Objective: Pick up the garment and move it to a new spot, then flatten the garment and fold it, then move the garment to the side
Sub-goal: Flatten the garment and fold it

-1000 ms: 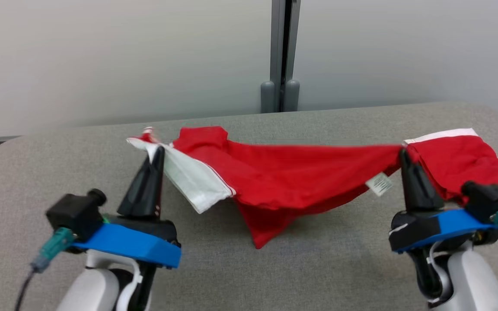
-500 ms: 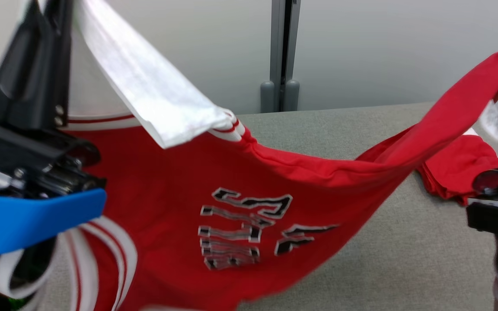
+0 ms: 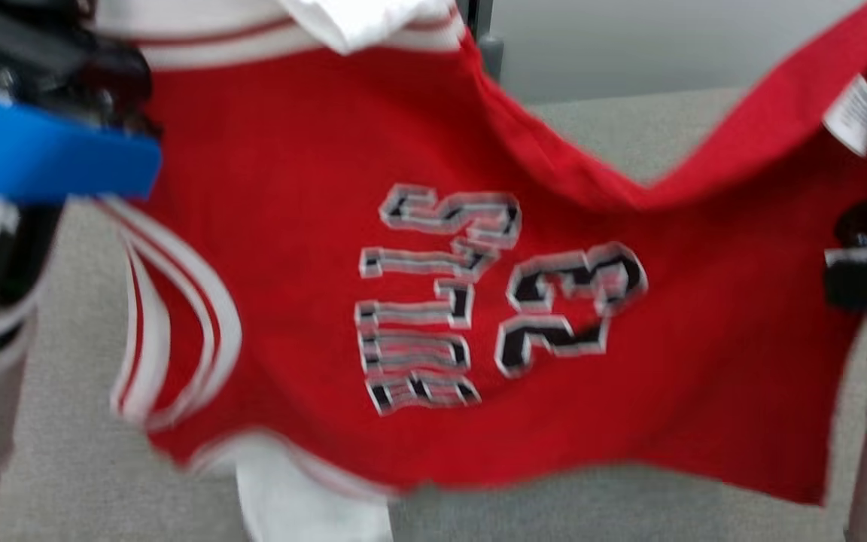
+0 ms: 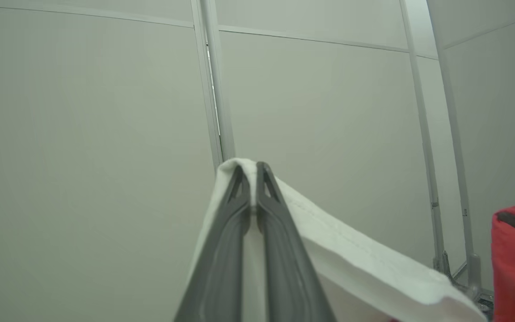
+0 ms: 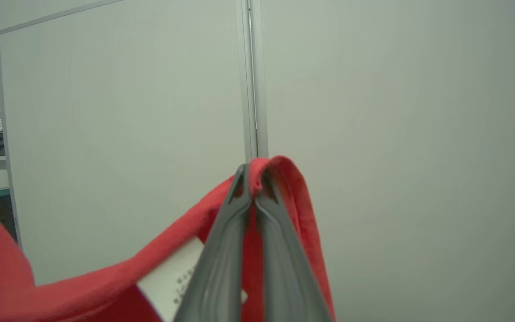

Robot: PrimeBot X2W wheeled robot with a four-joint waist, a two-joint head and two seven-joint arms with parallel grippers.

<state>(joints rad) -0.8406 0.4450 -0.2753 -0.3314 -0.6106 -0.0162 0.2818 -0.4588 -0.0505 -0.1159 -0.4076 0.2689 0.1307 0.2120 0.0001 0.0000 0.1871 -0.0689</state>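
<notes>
Red garment (image 3: 290, 226) hangs between left tool (image 4: 251, 166) and right tool (image 5: 252, 170); both pinching.

The red garment (image 3: 290, 188) bears black lettering (image 3: 433, 301) outlined in white across its middle, turned on its side and blurred; the topmost letter reads as an S, and the rest cannot be made out. Just beside it, toward the cloth's right edge, stand two large digits (image 3: 569, 309) in the same style, seemingly a 2 and a 3. A white label (image 3: 855, 113) near the garment's upper right corner carries small dark print, too fine to read
</notes>
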